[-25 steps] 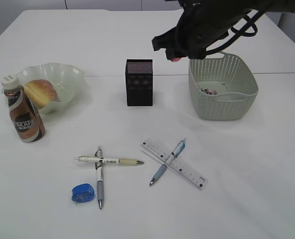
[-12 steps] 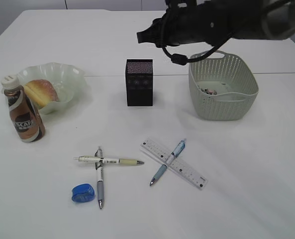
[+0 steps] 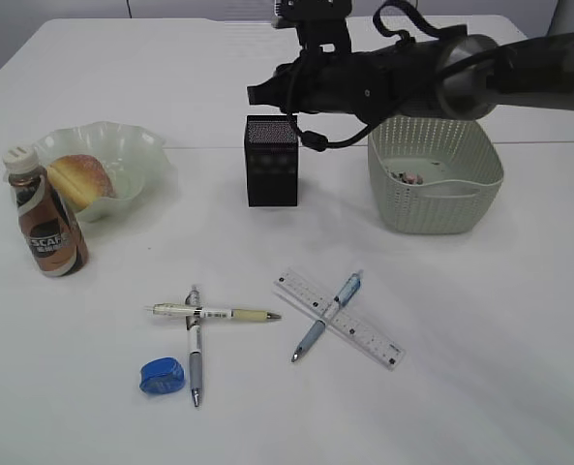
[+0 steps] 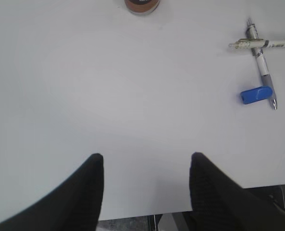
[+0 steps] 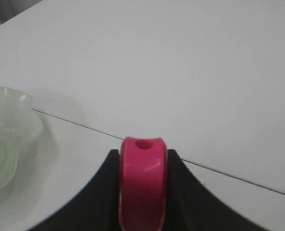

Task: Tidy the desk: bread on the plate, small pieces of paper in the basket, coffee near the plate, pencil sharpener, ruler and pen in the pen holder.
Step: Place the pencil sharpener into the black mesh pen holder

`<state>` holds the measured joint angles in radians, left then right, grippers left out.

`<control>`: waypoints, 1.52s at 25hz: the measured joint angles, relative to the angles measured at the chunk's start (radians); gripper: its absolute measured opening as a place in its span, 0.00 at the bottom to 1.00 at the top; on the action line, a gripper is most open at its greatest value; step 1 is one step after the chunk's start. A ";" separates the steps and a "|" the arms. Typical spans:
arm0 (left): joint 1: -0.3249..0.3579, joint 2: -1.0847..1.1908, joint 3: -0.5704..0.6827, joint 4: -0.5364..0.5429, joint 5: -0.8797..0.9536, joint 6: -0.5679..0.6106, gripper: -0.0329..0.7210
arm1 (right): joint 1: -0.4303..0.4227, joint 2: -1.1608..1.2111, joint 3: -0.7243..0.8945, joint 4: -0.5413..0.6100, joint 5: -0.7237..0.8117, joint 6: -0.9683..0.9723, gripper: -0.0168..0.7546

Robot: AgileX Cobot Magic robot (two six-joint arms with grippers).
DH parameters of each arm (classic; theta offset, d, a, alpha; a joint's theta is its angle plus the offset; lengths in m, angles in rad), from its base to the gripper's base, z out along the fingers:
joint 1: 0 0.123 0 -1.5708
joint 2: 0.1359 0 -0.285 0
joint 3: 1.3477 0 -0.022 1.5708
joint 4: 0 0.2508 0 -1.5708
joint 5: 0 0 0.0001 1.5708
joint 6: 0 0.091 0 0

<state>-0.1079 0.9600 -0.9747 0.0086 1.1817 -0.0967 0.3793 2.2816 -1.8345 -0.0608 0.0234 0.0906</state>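
A broad white worktop [image 3: 480, 320] is lit evenly, and only soft shadows are cast. A thin seam is seen across it. Pale panels are glimpsed behind its far edge.

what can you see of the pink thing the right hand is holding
The pink sharpener looks like glossy, smooth plastic with a rounded top and a small round hole near its upper edge. It stands upright, clamped between the black fingers of the right hand. Its lower part is cut off, and the exterior view hides it.
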 joint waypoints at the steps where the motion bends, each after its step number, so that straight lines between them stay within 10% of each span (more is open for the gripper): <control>1: 0.000 0.000 0.000 0.004 0.000 0.000 0.60 | 0.000 0.004 -0.002 0.004 0.000 0.002 0.22; 26: 0.000 0.000 0.000 0.028 -0.024 0.000 0.60 | 0.000 0.100 -0.058 0.023 -0.023 0.049 0.23; 38: 0.000 0.000 0.000 0.029 -0.026 0.000 0.60 | 0.000 0.101 -0.058 0.023 0.000 0.049 0.46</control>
<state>-0.1079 0.9600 -0.9747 0.0375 1.1561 -0.0967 0.3793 2.3829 -1.8926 -0.0373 0.0233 0.1401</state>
